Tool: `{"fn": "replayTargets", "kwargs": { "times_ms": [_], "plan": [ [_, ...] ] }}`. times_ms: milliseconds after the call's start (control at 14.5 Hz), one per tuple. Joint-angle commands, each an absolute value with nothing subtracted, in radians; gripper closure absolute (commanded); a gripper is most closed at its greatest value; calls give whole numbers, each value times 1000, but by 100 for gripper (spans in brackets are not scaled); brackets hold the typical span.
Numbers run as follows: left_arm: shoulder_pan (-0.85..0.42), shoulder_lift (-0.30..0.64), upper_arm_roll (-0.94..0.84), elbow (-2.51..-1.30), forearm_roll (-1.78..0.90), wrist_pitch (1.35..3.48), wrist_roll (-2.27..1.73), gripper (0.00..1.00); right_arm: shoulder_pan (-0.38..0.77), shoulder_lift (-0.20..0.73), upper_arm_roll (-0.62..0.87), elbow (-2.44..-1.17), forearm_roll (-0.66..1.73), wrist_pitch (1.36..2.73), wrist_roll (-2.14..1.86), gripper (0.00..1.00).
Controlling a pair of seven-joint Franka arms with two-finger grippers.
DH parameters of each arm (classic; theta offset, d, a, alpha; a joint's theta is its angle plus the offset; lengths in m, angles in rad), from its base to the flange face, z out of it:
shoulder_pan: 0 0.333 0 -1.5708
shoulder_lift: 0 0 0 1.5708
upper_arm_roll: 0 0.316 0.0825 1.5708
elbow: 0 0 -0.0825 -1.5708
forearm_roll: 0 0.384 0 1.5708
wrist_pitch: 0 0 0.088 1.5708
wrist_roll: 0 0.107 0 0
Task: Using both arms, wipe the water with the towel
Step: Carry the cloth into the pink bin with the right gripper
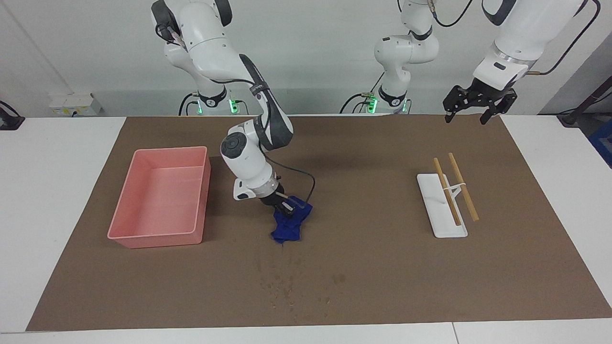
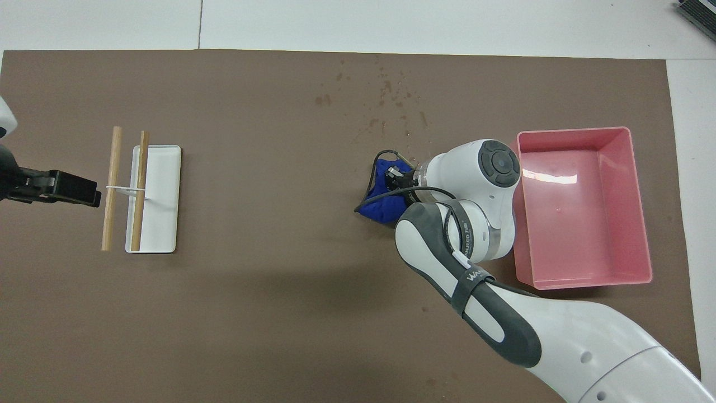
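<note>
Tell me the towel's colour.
Deep blue, plain; the towel shows best in the facing view.
</note>
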State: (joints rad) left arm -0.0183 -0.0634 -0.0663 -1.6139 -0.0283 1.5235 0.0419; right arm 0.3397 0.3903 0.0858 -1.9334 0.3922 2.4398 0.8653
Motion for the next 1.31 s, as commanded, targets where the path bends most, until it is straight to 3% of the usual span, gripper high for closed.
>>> {"fn": "replayTargets", "kwargs": {
  "times_ms": [0,276,483,690,897,1241],
  "plan": [
    [-26,-74,-57,-1621,-38,1511,48,0,339,255,94,-2166,387,2418,864,100],
    [-25,-74,-57,-1621,-38,1511,48,0,333,138,92,-2279,387,2332,822,100],
    [-25,-74,-57,-1621,-38,1511,48,0,322,23,80,-2267,370,2192,821,100],
    [-25,-74,-57,-1621,-38,1511,48,0,229,-84,80,-2183,325,2013,819,100],
    [-25,-74,-57,-1621,-38,1511,48,0,108,-97,81,-1995,232,1797,810,100],
    [-25,-74,-57,-1621,-38,1511,48,0,-69,-92,83,-1940,130,1807,526,100]
  ]
}}
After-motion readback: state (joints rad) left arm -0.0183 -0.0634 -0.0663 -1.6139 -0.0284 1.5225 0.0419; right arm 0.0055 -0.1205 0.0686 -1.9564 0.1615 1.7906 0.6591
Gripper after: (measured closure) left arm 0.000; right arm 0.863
